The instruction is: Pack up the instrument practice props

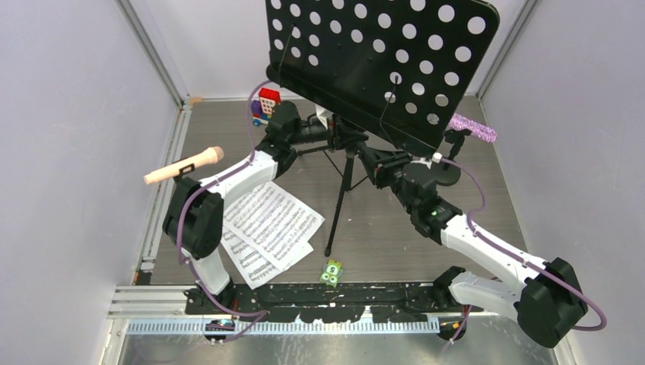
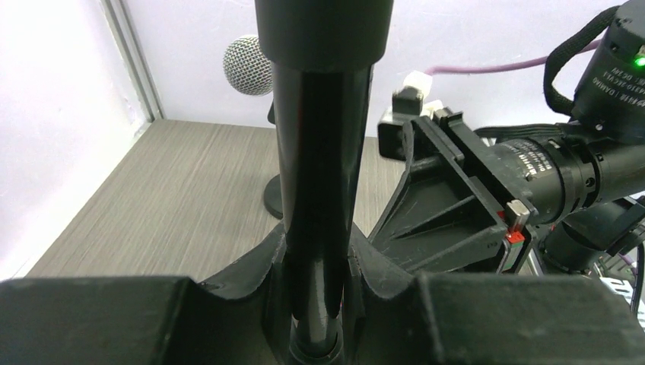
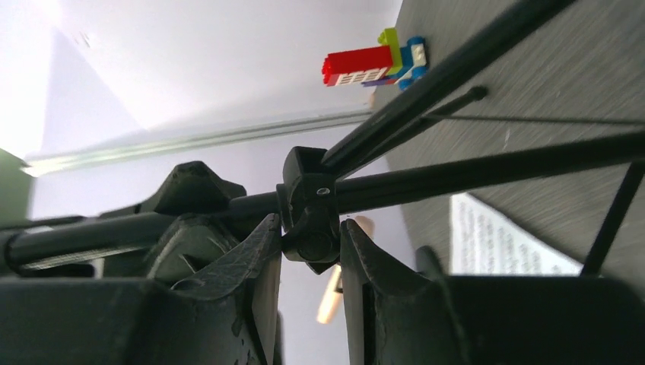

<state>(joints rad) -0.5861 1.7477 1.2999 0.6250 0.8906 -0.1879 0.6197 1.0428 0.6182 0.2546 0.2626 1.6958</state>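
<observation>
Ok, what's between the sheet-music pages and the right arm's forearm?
Top view: the music stand's tripod leg, slanting down to the table, sits between the sheet-music pages and the right arm.

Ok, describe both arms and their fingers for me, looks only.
The left arm and right arm have white shells between bulky black joint housings, each trailed by a purple cable. A green light glows near the right wrist. The fingers are matte black plastic.

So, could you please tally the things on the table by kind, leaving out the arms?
Music stand: 1
Microphones: 2, pink and purple glitter
Mic mounts: 2, partly hidden
Sheet-music pages: 2 showing
Toy brick vehicle: 1
Green dotted piece: 1
Total: 9
</observation>
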